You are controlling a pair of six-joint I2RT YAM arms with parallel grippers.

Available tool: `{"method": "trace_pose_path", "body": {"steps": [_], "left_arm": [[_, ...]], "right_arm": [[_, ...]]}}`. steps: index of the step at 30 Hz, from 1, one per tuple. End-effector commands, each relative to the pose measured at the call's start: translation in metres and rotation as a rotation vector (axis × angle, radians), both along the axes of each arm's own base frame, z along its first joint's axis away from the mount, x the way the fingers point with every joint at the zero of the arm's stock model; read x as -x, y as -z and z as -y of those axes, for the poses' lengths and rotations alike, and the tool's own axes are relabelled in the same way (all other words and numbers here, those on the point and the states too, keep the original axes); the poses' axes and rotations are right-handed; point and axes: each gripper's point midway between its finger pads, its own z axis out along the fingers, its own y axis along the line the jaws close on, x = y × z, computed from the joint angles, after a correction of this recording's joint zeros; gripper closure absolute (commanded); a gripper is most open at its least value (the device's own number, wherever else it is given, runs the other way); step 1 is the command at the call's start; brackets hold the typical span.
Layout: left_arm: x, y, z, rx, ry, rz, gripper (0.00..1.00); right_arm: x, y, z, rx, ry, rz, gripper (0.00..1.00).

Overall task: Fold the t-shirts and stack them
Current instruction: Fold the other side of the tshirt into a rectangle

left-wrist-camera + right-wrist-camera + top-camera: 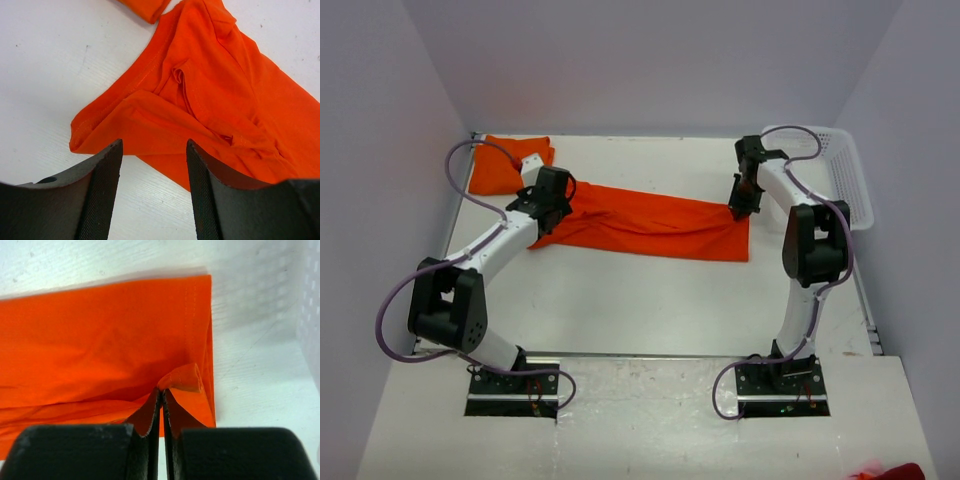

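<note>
In right tool, seemingly t-shirt hem.

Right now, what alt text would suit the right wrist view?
The right end effector is shut, pinching a raised fold of the orange t-shirt near its hemmed edge. The shirt lies flat on the white table.

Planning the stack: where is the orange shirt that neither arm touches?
Top view: the untouched shirt lies at the table's far left corner, beyond the left gripper and the spread shirt.

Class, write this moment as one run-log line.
left pincer: open over shirt | right pincer: shut on shirt corner | second shirt: far left corner
</note>
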Motion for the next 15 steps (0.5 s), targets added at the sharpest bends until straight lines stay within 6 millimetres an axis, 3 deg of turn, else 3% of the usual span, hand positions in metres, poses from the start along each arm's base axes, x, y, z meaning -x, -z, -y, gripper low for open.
{"method": "trace_pose_path", "body": {"steps": [1,5,9,15], "left_arm": [[-0.003,-0.008,0.006,-0.015,0.011,0.042,0.45],[-0.001,-0.010,0.014,-0.024,0.036,0.042,0.45],[0.002,-0.018,0.018,-0.023,0.050,0.054,0.45],[0.011,-0.027,0.023,-0.017,0.085,0.074,0.44]], "right_arm": [[-0.007,-0.011,0.016,0.071,0.061,0.018,1.00],[-0.008,-0.003,0.019,0.082,0.083,-0.024,1.00],[-0.011,0.003,0.010,0.045,0.053,-0.051,0.85],[-0.028,0.003,0.011,0.052,0.057,-0.042,0.79]]}}
